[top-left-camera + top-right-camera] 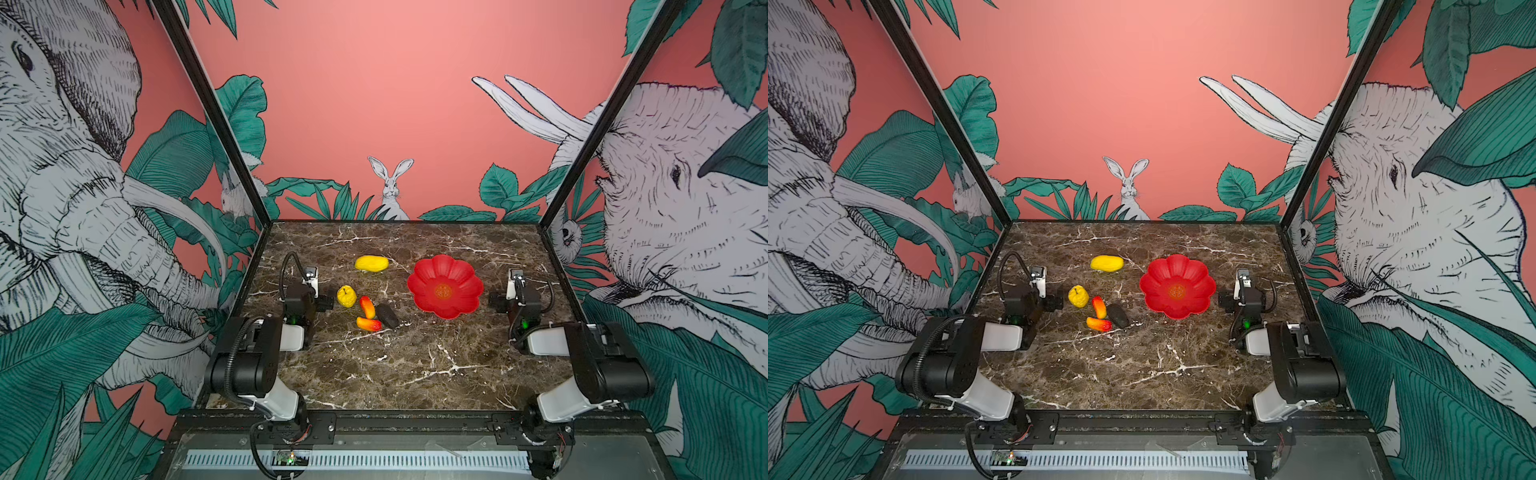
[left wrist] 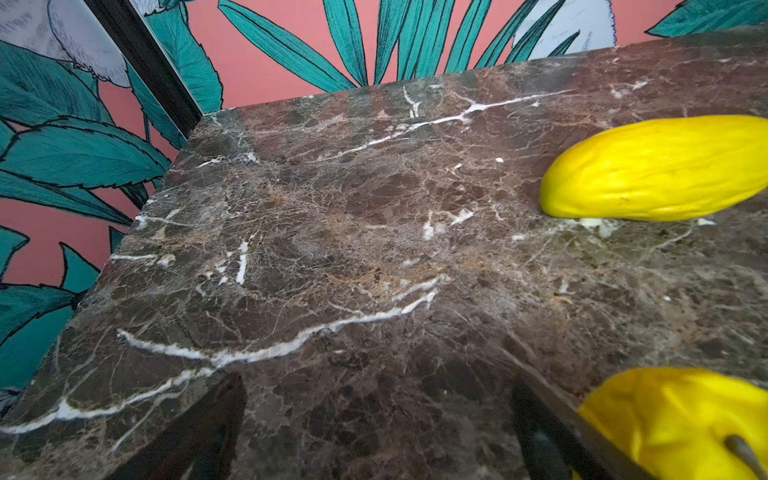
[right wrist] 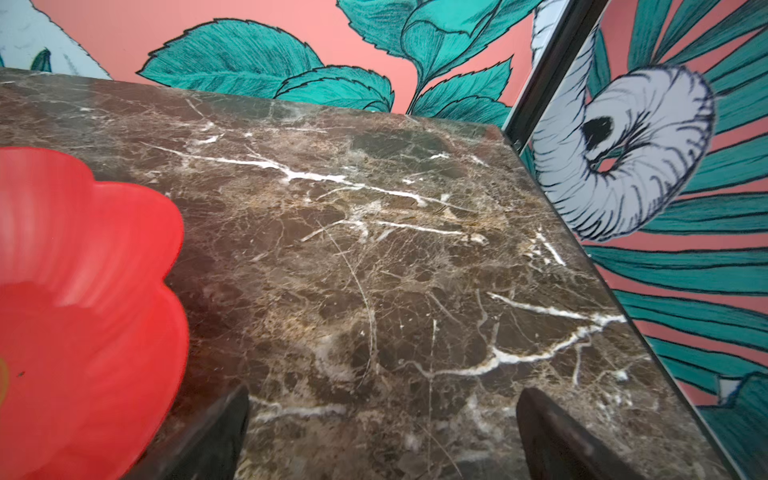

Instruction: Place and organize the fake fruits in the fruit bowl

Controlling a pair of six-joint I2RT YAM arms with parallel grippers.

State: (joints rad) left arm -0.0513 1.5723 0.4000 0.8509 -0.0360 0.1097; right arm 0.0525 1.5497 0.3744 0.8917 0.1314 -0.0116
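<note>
Figure: A dark brown, white-veined marble table (image 1: 374, 374) carried a shallow, glossy red bowl (image 1: 445, 286) with a scalloped petal rim, right of centre. The left gripper (image 2: 380, 384) and right gripper (image 3: 382, 390) sat low at opposite sides, each with black fingers spread wide around bare marble, the right just beside the bowl. All fruits lay on the table left of the bowl: a ridged yellow oblong fruit (image 1: 371, 264) farthest back, a stemmed round fruit (image 1: 346, 296), a rough black fruit (image 1: 387, 315), and the tapered far red-orange fruit (image 1: 367, 306) and near red-orange fruit (image 1: 368, 323), clustered.
</note>
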